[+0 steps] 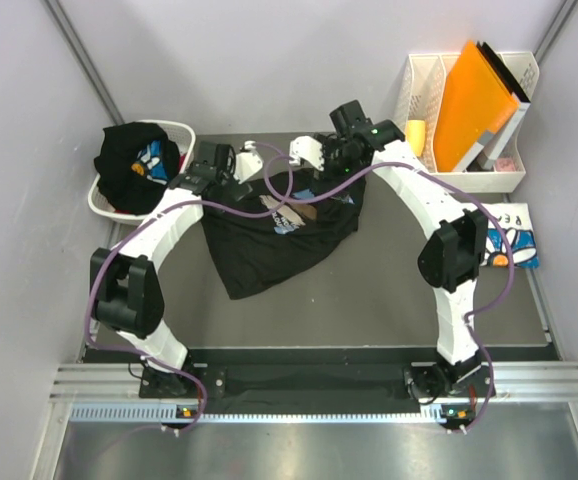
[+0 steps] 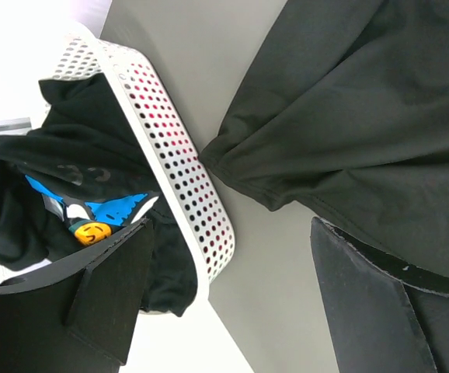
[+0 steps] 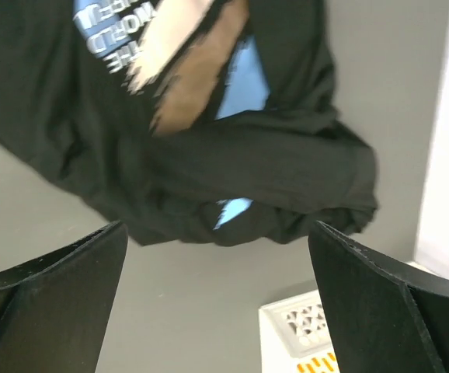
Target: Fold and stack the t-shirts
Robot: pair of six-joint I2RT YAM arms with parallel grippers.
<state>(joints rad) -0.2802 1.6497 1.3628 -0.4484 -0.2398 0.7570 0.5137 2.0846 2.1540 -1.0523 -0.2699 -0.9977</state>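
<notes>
In the white laundry basket (image 1: 97,200) at the far left of the bench (image 1: 369,300): one bundled black tee (image 1: 127,160) with a blue and white print, heaped above the rim. In the white desk organiser (image 1: 469,182) at the far right: an orange folder (image 1: 479,105) leaning upright, and a small yellow thing (image 1: 415,134) in the neighbouring slot.

Crumpled at mid-bench, between the two containers: the printed black tee (image 1: 274,235), brush-stroke print facing up. Flat just beside the organiser's near side, partly behind the right arm: the folded white tee (image 1: 514,240) with a blue and orange print.

Left end effector (image 1: 231,165) open at the printed tee's far left edge, close by the basket, its fingers (image 2: 92,303) wide apart with only grey bench and black cloth between. Right end effector (image 1: 314,150) likewise open above the tee's far edge, gripping nothing.

Clearest in the left wrist view: the basket's perforated wall and an orange smiley (image 2: 92,231) on the tee inside. Largest in the right wrist view: white lettering (image 3: 108,31) in the print, blurred. Only from the top: the white tee and the folder.
</notes>
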